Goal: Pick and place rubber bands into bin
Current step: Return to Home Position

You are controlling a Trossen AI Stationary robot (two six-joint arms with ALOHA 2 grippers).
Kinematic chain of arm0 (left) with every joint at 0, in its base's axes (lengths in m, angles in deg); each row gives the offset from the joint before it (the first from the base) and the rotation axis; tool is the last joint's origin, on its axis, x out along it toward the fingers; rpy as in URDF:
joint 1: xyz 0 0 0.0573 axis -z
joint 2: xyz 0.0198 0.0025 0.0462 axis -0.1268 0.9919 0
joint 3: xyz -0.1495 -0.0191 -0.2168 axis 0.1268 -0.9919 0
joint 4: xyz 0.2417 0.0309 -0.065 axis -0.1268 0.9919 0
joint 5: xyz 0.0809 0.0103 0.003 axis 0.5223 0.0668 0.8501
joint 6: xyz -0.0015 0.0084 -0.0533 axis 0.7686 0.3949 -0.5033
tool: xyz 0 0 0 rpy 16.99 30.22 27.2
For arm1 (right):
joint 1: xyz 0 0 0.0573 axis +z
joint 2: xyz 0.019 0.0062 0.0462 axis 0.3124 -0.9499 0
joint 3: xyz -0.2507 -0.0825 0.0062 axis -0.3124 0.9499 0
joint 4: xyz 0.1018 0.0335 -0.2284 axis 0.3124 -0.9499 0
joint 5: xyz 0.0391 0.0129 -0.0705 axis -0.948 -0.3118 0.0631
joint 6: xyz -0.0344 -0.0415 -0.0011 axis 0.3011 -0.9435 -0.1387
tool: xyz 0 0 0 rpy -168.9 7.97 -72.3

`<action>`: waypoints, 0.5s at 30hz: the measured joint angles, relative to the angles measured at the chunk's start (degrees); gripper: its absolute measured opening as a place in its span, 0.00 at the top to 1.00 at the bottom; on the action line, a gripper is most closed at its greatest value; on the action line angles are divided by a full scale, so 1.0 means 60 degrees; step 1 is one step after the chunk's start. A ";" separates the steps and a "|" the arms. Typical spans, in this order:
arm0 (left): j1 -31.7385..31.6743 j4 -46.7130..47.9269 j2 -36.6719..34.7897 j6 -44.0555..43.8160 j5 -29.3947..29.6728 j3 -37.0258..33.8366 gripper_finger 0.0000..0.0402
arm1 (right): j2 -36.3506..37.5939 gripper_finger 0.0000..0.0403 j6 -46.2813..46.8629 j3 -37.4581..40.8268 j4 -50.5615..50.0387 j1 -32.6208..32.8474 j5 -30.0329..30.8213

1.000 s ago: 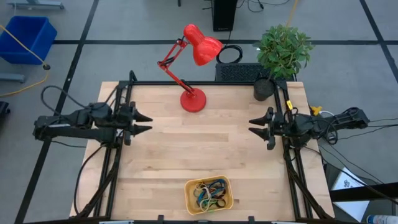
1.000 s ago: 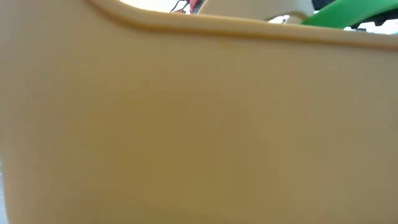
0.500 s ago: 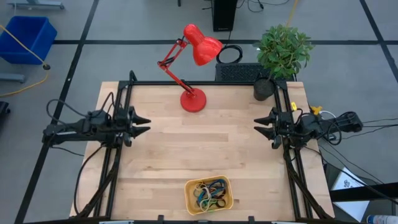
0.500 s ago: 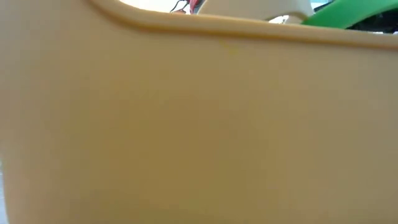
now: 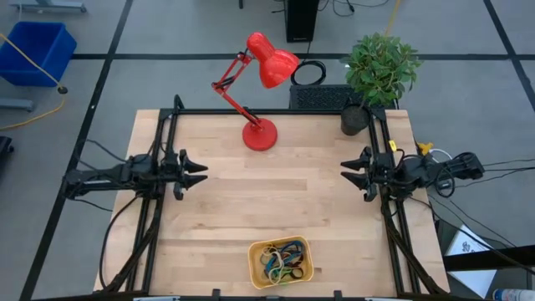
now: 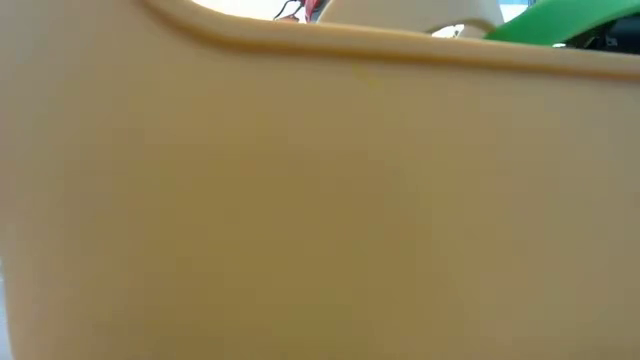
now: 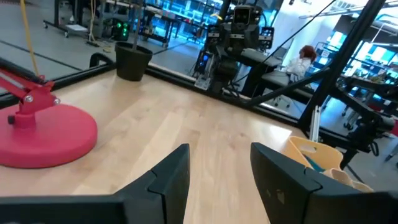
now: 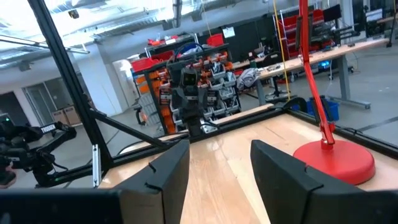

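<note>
At the left edge of the pale wooden table (image 5: 276,201), the left gripper (image 5: 202,172) hovered over the boards, pointing inward toward the middle. Its two dark fingers (image 7: 171,180) stood spread apart with nothing between them; the left wrist view showed only bare wood in the gap. The blue plastic bin (image 5: 33,50) sat on the grey floor well beyond the table's far left corner.

Near the middle of the far edge stood the red metal desk lamp (image 5: 260,135), its round base on the wood and its jointed arm leaning so that the shade hung past the edge.

At the middle of the near edge lay the small shallow yellow-orange plastic tray (image 5: 253,263), well apart from both grippers. The thin elastic rubber bands (image 5: 281,258) lay tangled inside it, in dark, yellow and reddish loops. In the low view the tray's wall (image 6: 300,200) filled nearly the whole picture.

At the right edge, the right gripper (image 5: 343,170) hovered level with the left one and faced it across the table. Its fingers (image 8: 168,180) were also released, with bare boards showing between them.

At the far right corner stood the round black pot (image 5: 354,119), holding the leafy green plant (image 5: 381,67).
</note>
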 joint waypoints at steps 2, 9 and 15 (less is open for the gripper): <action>0.0000 -0.0031 -0.0004 0.0014 0.0025 -0.0088 0.56 | 0.0025 0.59 -0.0134 0.0181 0.0331 0.0000 -0.0036; 0.0000 -0.0480 0.0001 0.0039 0.0196 -0.0505 0.56 | 0.0036 0.59 -0.0171 0.0639 0.0974 0.0004 -0.0255; 0.0000 -0.0563 0.0022 0.0279 0.0411 -0.0540 0.56 | 0.0036 0.59 -0.0200 0.1182 0.1835 0.0004 -0.0259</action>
